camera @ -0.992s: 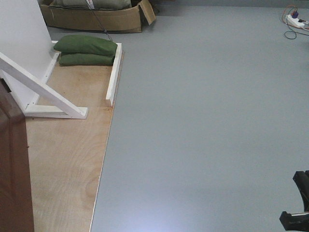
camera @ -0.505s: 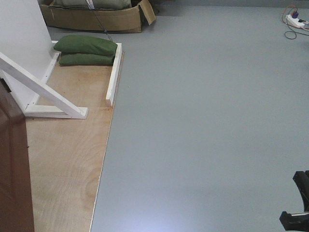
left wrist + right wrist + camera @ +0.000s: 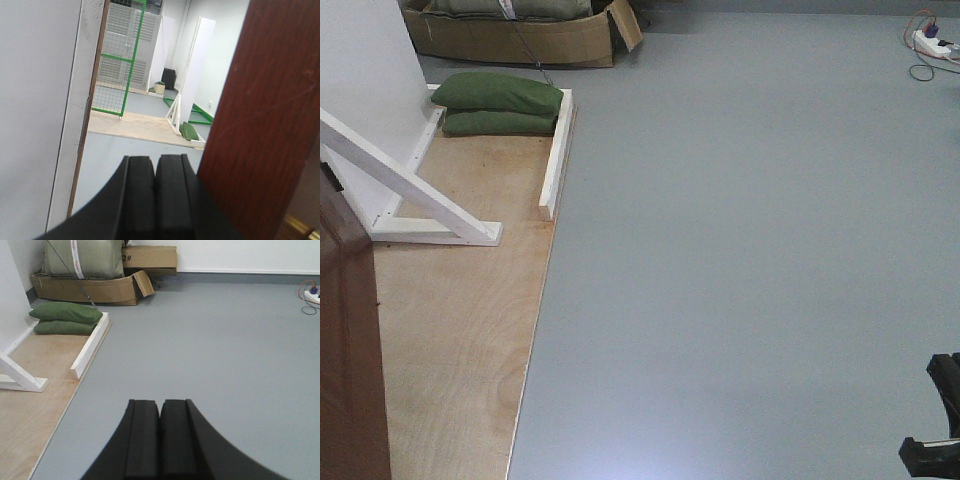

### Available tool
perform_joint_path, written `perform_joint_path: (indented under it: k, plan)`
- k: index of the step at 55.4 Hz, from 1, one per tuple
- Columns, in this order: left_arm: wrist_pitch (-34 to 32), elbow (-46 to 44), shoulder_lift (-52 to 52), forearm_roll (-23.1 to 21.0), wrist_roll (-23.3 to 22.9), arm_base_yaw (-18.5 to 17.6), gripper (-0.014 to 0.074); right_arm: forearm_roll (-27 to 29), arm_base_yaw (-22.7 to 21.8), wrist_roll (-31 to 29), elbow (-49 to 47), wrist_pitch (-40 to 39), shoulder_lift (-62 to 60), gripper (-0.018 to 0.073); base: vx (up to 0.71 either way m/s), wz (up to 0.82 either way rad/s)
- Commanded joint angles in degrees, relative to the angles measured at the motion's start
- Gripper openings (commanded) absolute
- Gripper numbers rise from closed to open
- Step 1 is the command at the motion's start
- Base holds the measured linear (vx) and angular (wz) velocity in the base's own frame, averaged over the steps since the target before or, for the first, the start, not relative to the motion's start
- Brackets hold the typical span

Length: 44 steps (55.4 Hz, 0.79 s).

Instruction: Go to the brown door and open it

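The brown door [image 3: 260, 115] stands ajar, and the left gripper [image 3: 156, 200], pads pressed together on nothing, sits just beside its edge in the gap to the white frame [image 3: 85, 100], probably to nudge it wider, while the right gripper [image 3: 160, 440], likewise clenched empty, hangs well clear of the door.

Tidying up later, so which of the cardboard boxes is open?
The wide low box, with its flap splayed out and a bulky green sack inside. The smaller box behind it, marked 2#, looks shut.
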Motion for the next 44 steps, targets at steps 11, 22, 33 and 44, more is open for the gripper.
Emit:
perform_joint_path:
  k: [11,22,33,44]
  plan:
    - [-7.51,-1.90,-0.12,6.32,-3.07,-0.08,-0.0006,-0.19,0.08,-0.45,0.19,-4.41,-0.32,0.0000,0.00,0.00]
    - [-14.35,-1.90,-1.47,6.50,-3.07,-0.08,-0.0006,-0.19,0.08,-0.45,0.19,-4.41,-0.32,0.0000,0.00,0.00]
    - [-23.30,-1.85,-3.02,7.62,-3.07,-0.08,-0.0006,-0.19,0.08,-0.45,0.19,-4.41,-0.32,0.0000,0.00,0.00]
    - [-29.07,-1.85,-3.02,7.62,-3.02,-0.13,-0.0006,-0.19,0.08,-0.45,0.19,-4.41,-0.32,0.0000,0.00,0.00]
